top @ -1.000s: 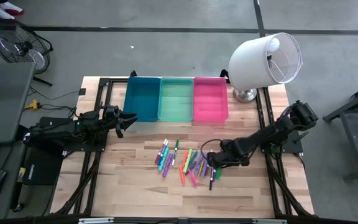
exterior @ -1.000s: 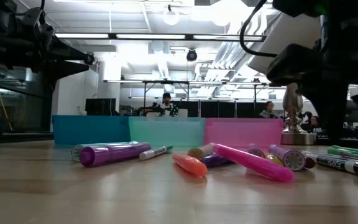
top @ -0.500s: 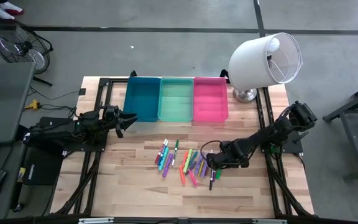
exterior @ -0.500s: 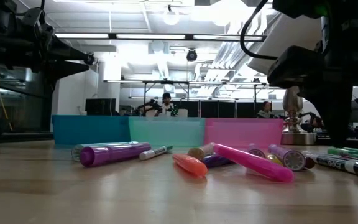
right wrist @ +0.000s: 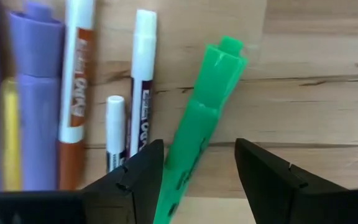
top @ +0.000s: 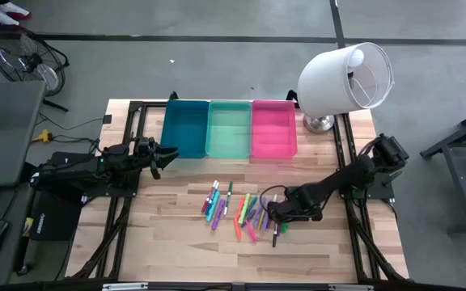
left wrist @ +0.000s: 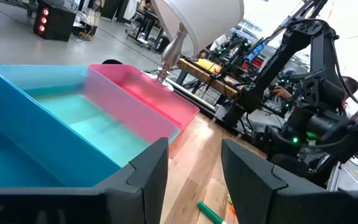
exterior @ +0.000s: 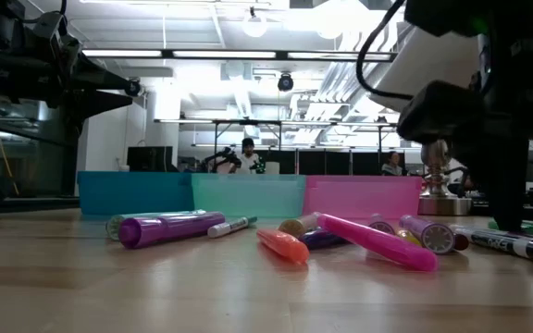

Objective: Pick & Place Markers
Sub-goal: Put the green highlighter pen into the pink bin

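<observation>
occlusion first: in the low view the right arm's dark bulk covers the right end of the markers point(top: 241, 212), and in the high view the right gripper point(top: 275, 215) sits over that end of the pile, so what lies under it can't be made out there. right wrist view cuts off the lower end of the green marker point(right wrist: 199, 138) and the tops of the purple marker point(right wrist: 37, 93) and yellow one point(right wrist: 9, 130).

markers lie scattered mid-table on bare wood, well apart from the blue bin point(top: 185, 129), mint green bin point(top: 228, 129) and pink bin point(top: 274, 129) lined up touching along the far edge. open wood all around the pile; white lamp point(top: 345, 79) stands just beside the pink bin.

right gripper low over the pile's right end, fingers point(right wrist: 134, 176) spread, green marker lying tilted in the gap between them, contact not visible. orange-labelled white marker point(right wrist: 76, 81) and two white-capped ones point(right wrist: 143, 68) lie just beside it.

left gripper point(top: 166, 153) waits near the blue bin's left corner, spread, holding nothing.
</observation>
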`<state>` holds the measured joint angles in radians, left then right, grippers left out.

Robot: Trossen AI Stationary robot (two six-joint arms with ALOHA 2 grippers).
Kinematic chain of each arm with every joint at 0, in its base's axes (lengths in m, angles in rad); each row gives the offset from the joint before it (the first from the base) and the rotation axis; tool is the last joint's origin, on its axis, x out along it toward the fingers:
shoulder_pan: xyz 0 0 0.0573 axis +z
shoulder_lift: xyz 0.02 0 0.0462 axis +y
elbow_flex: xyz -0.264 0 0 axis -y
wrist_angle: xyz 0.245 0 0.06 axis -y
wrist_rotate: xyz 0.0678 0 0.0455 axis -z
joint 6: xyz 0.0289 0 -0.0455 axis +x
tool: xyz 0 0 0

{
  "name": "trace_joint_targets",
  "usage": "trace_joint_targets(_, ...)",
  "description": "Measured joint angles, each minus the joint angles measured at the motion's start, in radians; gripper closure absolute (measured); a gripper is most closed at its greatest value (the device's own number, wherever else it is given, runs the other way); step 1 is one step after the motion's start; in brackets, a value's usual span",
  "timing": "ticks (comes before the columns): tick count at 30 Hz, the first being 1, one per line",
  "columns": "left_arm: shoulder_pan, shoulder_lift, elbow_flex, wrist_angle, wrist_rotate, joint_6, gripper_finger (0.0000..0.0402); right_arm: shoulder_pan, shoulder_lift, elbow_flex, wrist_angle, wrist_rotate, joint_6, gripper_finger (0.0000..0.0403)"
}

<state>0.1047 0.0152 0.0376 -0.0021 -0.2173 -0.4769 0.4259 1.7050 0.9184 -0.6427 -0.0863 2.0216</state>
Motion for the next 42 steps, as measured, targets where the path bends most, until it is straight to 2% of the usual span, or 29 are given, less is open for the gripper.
trace_joint_targets(13, 0.0, 0.0, 0.0, 0.0, 0.0, 0.0, 0.0254, 0.018, 0.026, 0.003, -0.013, -0.041, -0.007, 0.0232)
trace_joint_targets(29, 0.0, 0.0, 0.0, 0.0, 0.0, 0.0, 0.0254, 0.019, 0.028, 0.001, -0.022, -0.058, -0.005, 0.0341)
trace_joint_targets(38, 0.0, 0.0, 0.0, 0.0, 0.0, 0.0, 0.0254, 0.019, 0.029, 0.001, -0.031, -0.071, -0.002, 0.0337)
trace_joint_targets(42, 0.0, 0.0, 0.0, 0.0, 0.0, 0.0, 0.0254, 0.019, 0.029, 0.0, -0.036, -0.078, -0.005, 0.0347)
